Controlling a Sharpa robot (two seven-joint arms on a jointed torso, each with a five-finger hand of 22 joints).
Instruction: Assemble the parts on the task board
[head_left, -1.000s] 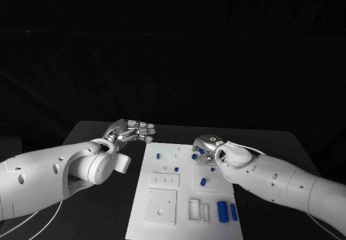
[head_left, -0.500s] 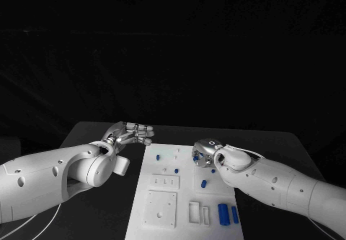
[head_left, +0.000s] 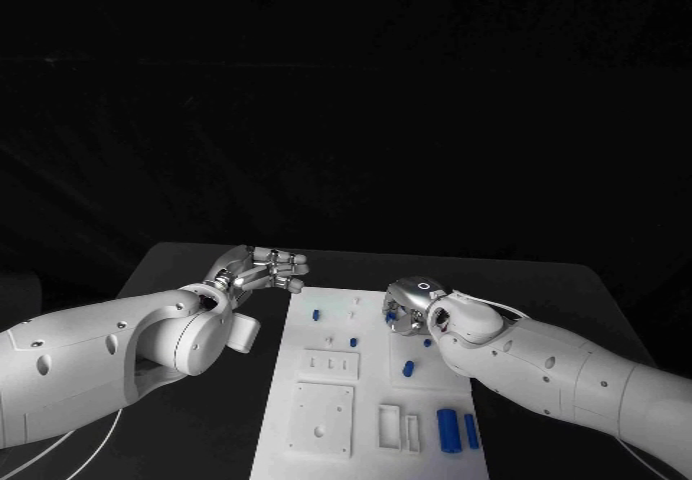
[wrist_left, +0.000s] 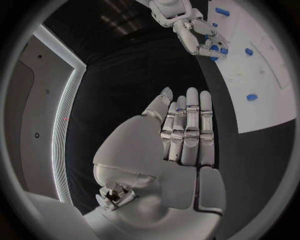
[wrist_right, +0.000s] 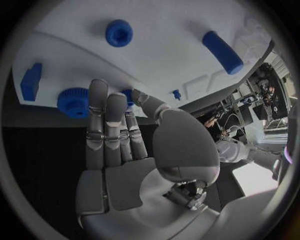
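Note:
The white task board (head_left: 325, 440) lies lengthwise in the middle of the table. Blue parts sit on it: two cylinders (head_left: 457, 430) near the front right and small pieces (head_left: 408, 367) (head_left: 316, 314) further back. My right hand (head_left: 411, 303) is low over the board's far right part. In the right wrist view its thumb and a fingertip (wrist_right: 129, 107) pinch a small blue part (wrist_right: 127, 94) beside a blue gear (wrist_right: 72, 102). My left hand (head_left: 268, 268) hovers off the board's far left corner, fingers straight and together (wrist_left: 187, 130), holding nothing.
Around the right hand on the board are a blue round-headed piece (wrist_right: 119, 32), a blue cylinder (wrist_right: 222, 50) and a blue block (wrist_right: 30, 80). White raised blocks with slots (head_left: 320, 410) fill the board's near half. Black table (head_left: 188, 265) surrounds the board.
The whole picture has shifted slightly. My right hand has settled a little lower over the board's far right; my left hand stays where it was.

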